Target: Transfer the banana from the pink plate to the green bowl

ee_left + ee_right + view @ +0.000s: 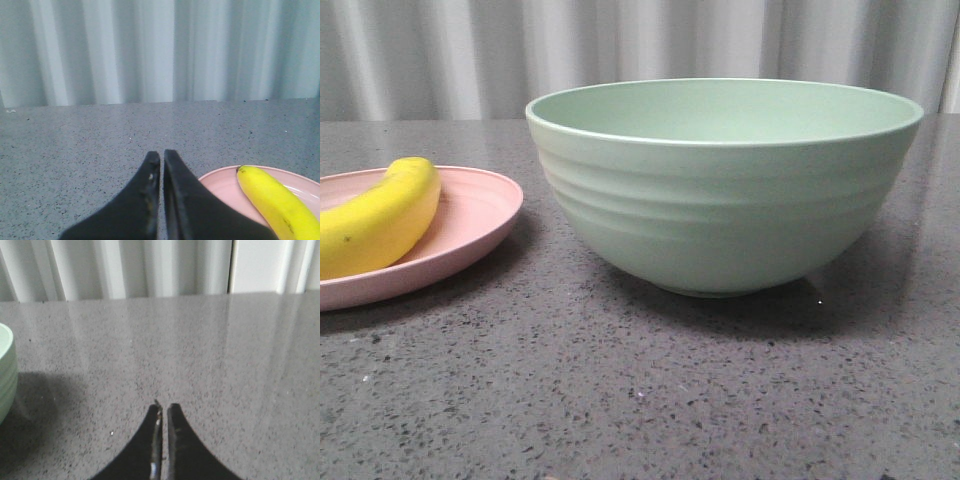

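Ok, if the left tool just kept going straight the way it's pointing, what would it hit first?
Probably nothing on the counter: the left tool is shut and points over bare countertop toward the curtain. The pink plate and banana sit off to one side, though depth is unclear.

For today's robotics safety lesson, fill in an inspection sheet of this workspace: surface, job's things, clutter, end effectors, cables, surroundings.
Surface: grey speckled table.
Job's things: banana lies on the pink plate; green bowl stands upright beside the plate, apart from it.
Clutter: nothing seen.
End effectors: left end effector shut, holding nothing, near the plate; right end effector shut, holding nothing, over bare table.
Cables: nothing seen.
Surroundings: pale corrugated wall behind the table.
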